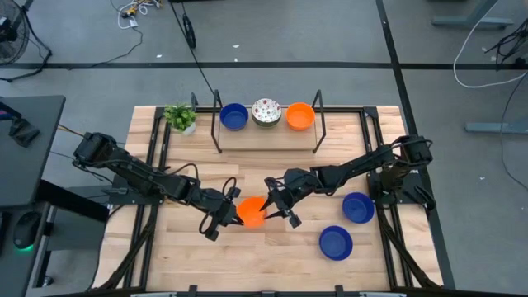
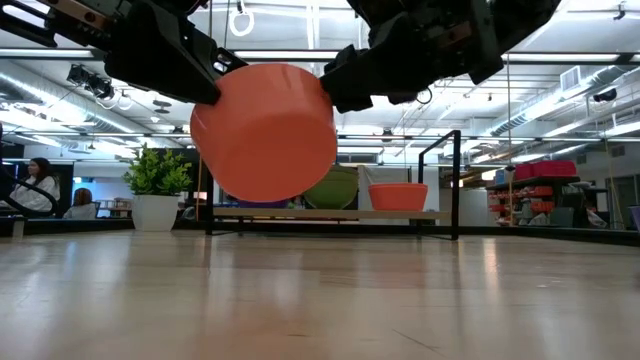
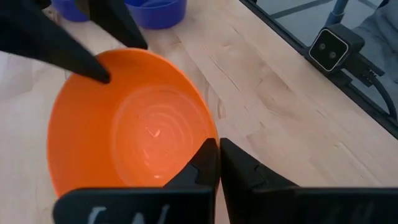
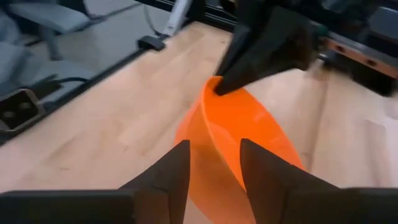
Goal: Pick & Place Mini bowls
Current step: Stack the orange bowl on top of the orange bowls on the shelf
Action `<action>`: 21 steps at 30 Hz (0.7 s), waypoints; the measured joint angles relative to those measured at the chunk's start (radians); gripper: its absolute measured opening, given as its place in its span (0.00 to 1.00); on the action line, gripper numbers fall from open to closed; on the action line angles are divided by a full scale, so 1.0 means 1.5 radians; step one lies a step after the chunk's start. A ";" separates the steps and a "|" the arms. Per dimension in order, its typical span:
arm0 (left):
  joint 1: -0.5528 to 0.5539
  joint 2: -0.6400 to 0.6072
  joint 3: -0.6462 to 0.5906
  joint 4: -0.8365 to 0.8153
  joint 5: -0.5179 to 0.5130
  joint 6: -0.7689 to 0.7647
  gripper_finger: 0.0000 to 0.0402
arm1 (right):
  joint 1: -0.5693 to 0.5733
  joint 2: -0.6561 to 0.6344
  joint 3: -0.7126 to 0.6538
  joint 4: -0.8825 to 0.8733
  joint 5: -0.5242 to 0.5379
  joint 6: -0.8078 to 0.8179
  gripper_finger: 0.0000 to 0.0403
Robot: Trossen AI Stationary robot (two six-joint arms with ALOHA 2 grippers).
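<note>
An orange mini bowl (image 1: 252, 212) hangs in the air over the table's middle, tipped on its side (image 2: 265, 135). My left gripper (image 1: 233, 212) is shut on the bowl's left rim. My right gripper (image 1: 272, 208) is open at the opposite rim, one finger inside the bowl and one outside (image 4: 214, 168). A blue bowl (image 1: 234, 116), a speckled bowl (image 1: 266, 111) and an orange bowl (image 1: 299, 116) stand on a raised shelf at the far side. Two more blue bowls (image 1: 357, 207) (image 1: 336, 242) rest on the table at the right. My left gripper (image 3: 219, 163) pinches the orange bowl's rim (image 3: 212, 134), one finger (image 3: 202, 171) inside and one outside. It comes slanting down from the table's left. The bowl is lifted clear and tilted. My right gripper straddles the far rim (image 3: 124, 53); whether its fingers touch, I cannot tell.
A small green potted plant (image 1: 181, 117) stands at the far left of the shelf (image 1: 268, 132). Black frame rails run along both table sides (image 1: 384, 239). Bare wood lies near the front edge (image 1: 247, 264).
</note>
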 joint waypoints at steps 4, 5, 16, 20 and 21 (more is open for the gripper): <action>0.000 0.000 0.000 0.000 -0.004 0.001 0.03 | 0.000 0.000 0.000 -0.001 -0.006 0.000 0.30; 0.000 0.000 0.000 0.000 -0.005 0.003 0.03 | 0.000 0.000 0.000 -0.002 -0.006 0.000 0.28; -0.001 0.000 0.000 0.009 -0.079 0.043 0.07 | 0.001 0.000 -0.001 -0.037 -0.035 -0.023 0.02; -0.001 0.000 0.000 0.031 -0.122 0.032 0.12 | 0.001 0.000 -0.002 -0.049 -0.035 -0.024 0.02; -0.001 0.000 0.000 0.035 -0.128 0.030 0.14 | 0.002 0.000 -0.002 -0.053 -0.034 -0.024 0.01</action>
